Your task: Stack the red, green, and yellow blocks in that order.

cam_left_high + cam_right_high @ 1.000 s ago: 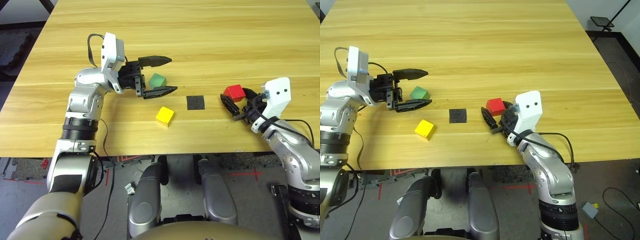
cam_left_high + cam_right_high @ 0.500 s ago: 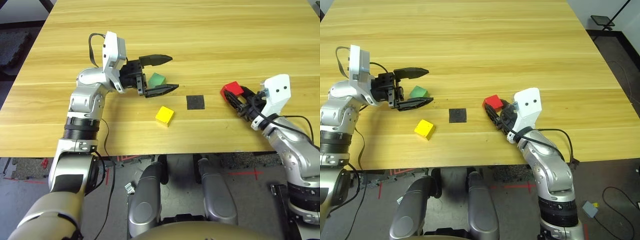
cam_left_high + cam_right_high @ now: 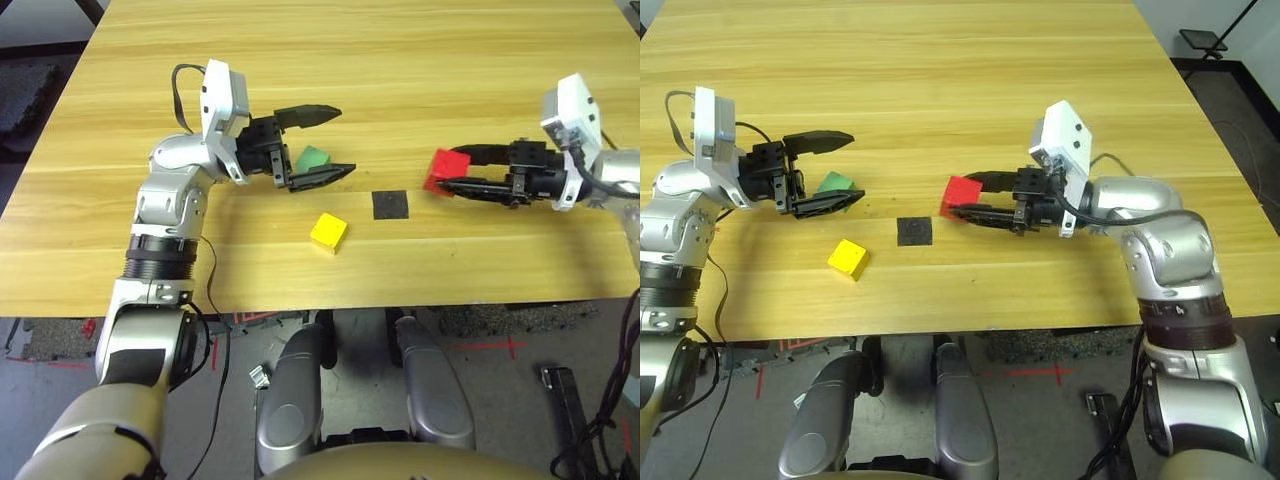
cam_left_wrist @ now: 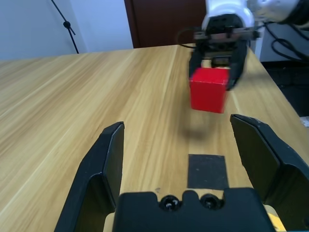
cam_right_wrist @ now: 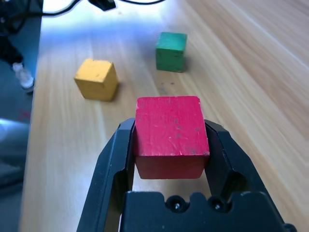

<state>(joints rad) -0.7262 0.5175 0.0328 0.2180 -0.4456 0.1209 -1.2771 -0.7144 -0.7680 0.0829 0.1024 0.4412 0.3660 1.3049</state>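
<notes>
Status as I read it: right gripper [image 3: 447, 182] is clenched on the red block [image 3: 444, 169], which I see held above the table [image 3: 400, 60] beside the black patch [image 3: 391, 204]. Left gripper [image 3: 328, 143] is spread wide well above the green block [image 3: 313, 158]. Yellow block [image 3: 329, 232] rests near the patch.

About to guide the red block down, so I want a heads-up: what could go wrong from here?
1. The right tool grips the red block only at its fingertips, lifted off the table, so it could slip or twist.
2. The left tool is open well above the green block; a swing down might knock it towards the yellow block.
</notes>
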